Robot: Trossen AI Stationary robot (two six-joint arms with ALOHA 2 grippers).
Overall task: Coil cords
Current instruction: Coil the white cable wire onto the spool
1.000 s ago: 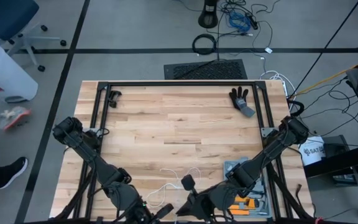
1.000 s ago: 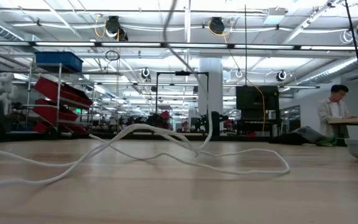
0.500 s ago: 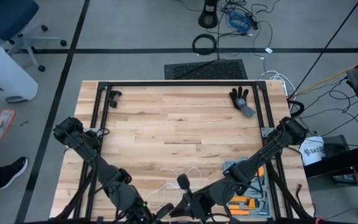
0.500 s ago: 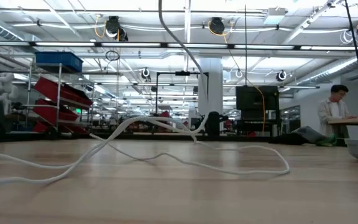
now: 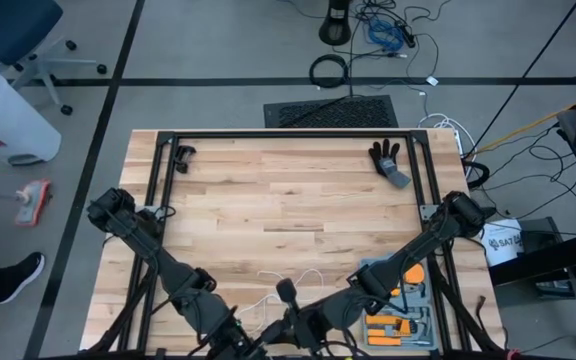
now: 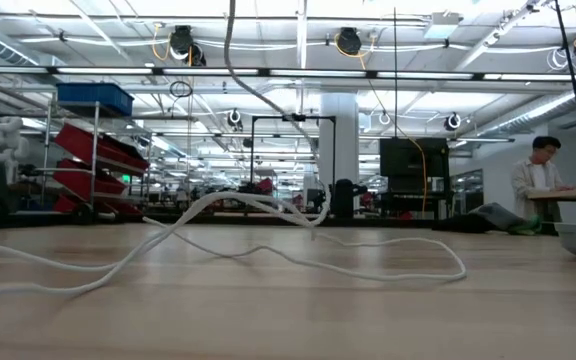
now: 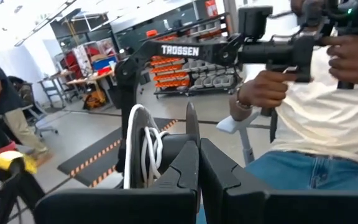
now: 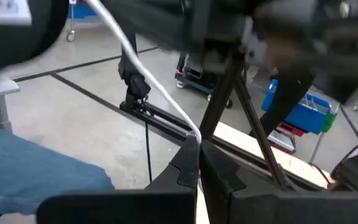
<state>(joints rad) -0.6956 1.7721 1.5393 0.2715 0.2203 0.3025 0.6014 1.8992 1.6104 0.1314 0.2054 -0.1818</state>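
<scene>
White cord (image 6: 268, 240) now lifted leftward, pinched between right fingers (image 8: 199, 146); left fingers (image 7: 199, 146) pressed together.

Both grippers cut off by high view bottom edge; cord (image 6: 268, 215) upper end leaves low view top

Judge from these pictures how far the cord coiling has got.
Done: a few turns of white cord sit wound beside the left tool. In hand: the right tool is shut on the cord, lifting a strand off the table. Left: most cord lies in loose loops on the wood.
</scene>
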